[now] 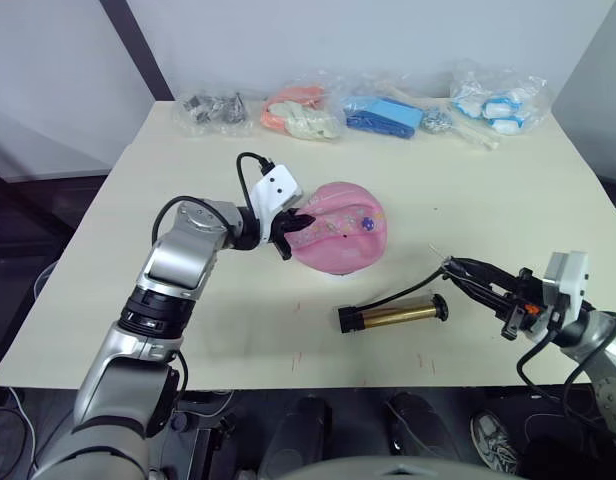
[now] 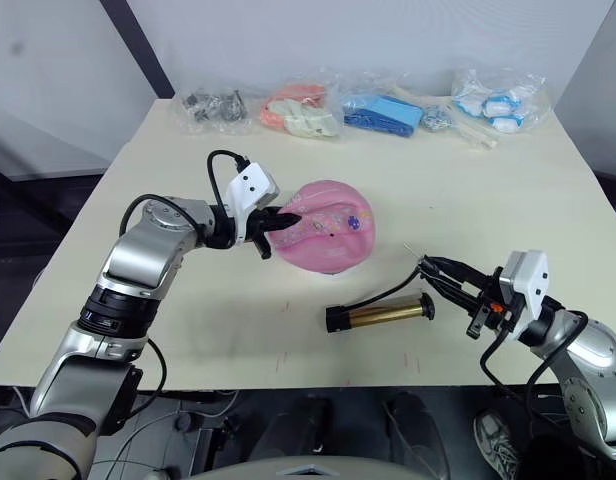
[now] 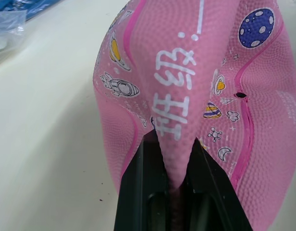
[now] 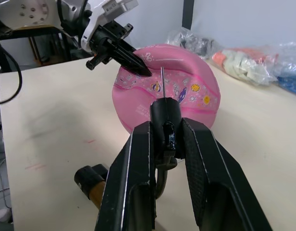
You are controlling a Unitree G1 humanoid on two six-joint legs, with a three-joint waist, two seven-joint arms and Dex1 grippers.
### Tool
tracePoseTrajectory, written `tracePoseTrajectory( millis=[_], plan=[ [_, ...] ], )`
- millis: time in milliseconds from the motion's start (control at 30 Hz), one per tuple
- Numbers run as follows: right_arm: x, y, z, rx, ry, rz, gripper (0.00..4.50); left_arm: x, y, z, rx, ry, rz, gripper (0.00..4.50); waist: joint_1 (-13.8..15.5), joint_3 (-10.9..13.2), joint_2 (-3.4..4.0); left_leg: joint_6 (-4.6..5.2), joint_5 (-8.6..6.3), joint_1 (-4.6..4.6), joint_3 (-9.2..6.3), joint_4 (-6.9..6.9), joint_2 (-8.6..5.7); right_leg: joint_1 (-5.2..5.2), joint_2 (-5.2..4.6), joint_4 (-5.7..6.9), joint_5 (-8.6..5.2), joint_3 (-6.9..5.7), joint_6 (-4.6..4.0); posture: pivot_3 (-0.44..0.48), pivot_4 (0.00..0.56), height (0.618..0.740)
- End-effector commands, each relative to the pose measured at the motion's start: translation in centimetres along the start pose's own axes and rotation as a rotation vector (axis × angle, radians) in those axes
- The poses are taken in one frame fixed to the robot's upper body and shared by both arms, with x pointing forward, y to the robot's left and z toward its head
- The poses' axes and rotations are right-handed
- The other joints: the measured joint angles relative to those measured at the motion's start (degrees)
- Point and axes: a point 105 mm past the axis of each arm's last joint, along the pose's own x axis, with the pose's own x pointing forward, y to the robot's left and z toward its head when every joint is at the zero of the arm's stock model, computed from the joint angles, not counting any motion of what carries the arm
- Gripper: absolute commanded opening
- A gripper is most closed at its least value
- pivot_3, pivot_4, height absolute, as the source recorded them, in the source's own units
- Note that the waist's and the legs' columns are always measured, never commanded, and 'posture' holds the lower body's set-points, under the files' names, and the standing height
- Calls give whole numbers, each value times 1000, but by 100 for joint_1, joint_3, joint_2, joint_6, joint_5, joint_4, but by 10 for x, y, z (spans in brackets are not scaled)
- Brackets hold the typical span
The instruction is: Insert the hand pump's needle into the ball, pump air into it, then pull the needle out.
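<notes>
The pink ball (image 1: 340, 232) lies saggy and dented at the table's middle. My left gripper (image 1: 291, 232) is shut on a pinched fold of the ball's rubber (image 3: 177, 144) on its left side. A small dark valve hole (image 3: 240, 95) shows near that fold. The gold hand pump (image 1: 393, 315) lies flat on the table in front of the ball, and its thin black hose (image 1: 418, 285) runs right. At the right, my right gripper (image 1: 458, 268) is shut on the black fitting (image 4: 165, 118), with the needle (image 4: 162, 82) sticking out toward the ball, apart from it.
Several clear plastic bags of small items (image 1: 388, 110) line the table's far edge. The cream table (image 1: 138, 260) has bare room left of the ball and along the front edge near the pump.
</notes>
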Motion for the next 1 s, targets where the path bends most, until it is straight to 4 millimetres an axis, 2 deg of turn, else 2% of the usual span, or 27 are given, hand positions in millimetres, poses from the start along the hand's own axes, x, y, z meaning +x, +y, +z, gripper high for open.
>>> tracePoseTrajectory(
  millis=[33, 300, 433, 700, 1000],
  plan=[
    [7, 3, 9, 32, 20, 6, 294, -7, 10, 21, 23, -56, 77, 60, 9, 0, 0, 0, 0, -1, -1, 0, 0, 0, 0, -1, 0, -1, 0, 0, 150, 736],
    [24, 4, 11, 63, 204, 33, 294, -5, -1, 22, 10, -59, 87, 60, -1, 1, -3, 0, 0, -11, 0, 3, -1, -11, -1, 1, 0, -1, 0, 0, 150, 736],
    [39, 4, 22, 109, 245, 78, 294, -4, -7, 24, 16, -62, 84, 60, -4, 5, -9, 0, 0, -18, 1, 5, -1, -16, -1, 2, 1, 0, 0, 0, 150, 736],
    [61, -7, 20, 219, 390, 63, 294, -2, -13, 22, 26, -56, 104, 60, 12, 7, -12, -1, 1, -34, 2, 6, -2, -32, -6, 1, 2, 0, -2, 0, 150, 736],
    [75, -5, 23, 316, 497, 96, 294, 1, -18, 19, 20, -50, 117, 60, 8, 7, -13, 0, 1, -48, 1, 7, -3, -50, -4, 7, 4, 1, -2, 0, 150, 736]
  ],
)
